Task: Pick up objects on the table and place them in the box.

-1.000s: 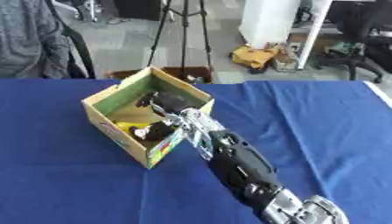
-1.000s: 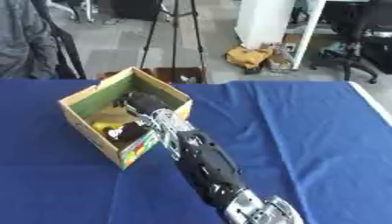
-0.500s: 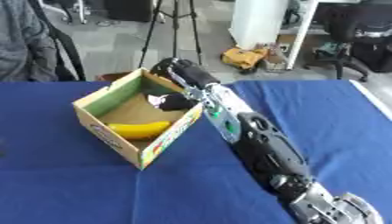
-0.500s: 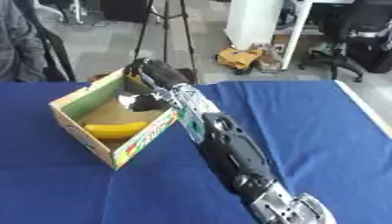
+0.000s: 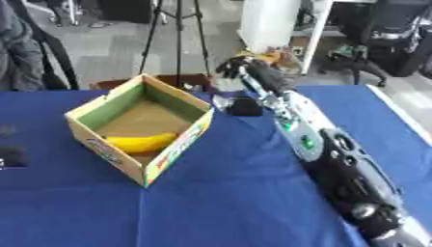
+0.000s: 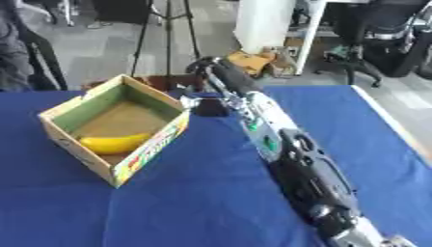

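An open cardboard box (image 5: 93,130) stands on the blue table (image 5: 211,207), left of the middle. A yellow banana (image 5: 141,143) lies on its floor near the front wall. My right arm comes up from the lower right corner. Its hand (image 5: 257,79) hangs in the air just right of the box's far corner, stretched toward the table's far edge, open and holding nothing. A short dark part (image 5: 245,106) sticks out from the hand's side toward the box; it may be the thumb. My left hand shows only in part, at the left edge.
Beyond the far edge are a tripod (image 5: 177,34), a white pillar (image 5: 270,24) and an office chair (image 5: 380,34). Blue cloth stretches in front of the box.
My right hand has come up out of the box and swung right and farther back. The banana stays in the box. The camera has also shifted.
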Robot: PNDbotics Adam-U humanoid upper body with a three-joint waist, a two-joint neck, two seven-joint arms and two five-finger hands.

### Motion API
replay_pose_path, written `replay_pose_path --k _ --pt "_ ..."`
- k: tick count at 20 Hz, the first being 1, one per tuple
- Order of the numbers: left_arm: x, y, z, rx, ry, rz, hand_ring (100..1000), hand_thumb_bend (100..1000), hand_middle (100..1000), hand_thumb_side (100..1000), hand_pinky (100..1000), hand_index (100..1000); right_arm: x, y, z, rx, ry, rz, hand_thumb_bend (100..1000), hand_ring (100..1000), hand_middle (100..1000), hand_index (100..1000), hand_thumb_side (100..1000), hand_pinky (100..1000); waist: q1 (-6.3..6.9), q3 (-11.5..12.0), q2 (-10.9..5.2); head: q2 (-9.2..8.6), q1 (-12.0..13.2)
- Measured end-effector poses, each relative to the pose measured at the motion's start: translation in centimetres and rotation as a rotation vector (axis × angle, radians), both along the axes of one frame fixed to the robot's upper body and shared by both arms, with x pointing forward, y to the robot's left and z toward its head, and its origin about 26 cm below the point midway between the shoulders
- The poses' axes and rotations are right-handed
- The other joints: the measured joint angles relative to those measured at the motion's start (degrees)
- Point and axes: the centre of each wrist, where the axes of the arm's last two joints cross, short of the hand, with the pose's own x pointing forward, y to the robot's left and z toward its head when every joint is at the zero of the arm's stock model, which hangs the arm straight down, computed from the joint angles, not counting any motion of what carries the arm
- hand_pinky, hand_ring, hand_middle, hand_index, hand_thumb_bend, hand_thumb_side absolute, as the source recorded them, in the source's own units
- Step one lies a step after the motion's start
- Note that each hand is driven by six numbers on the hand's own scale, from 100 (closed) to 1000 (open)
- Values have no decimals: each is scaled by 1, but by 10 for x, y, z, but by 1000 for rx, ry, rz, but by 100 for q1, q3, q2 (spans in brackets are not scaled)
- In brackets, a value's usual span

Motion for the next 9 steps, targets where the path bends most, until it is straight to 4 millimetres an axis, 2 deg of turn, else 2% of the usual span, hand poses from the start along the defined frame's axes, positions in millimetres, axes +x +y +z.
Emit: replay_pose_path --k 4,9 --pt "-1 5 -2 2 4 25 617 556 677 1000 595 714 -19 -18 -12 78 14 -54 197 642 592 781 603 622 -7 -98 0 45 141" --pt "-1 7 -4 4 9 33 617 556 677 1000 596 714 -46 -31 -36 190 53 -94 184 638 586 776 602 618 -11 -144 -1 109 170"
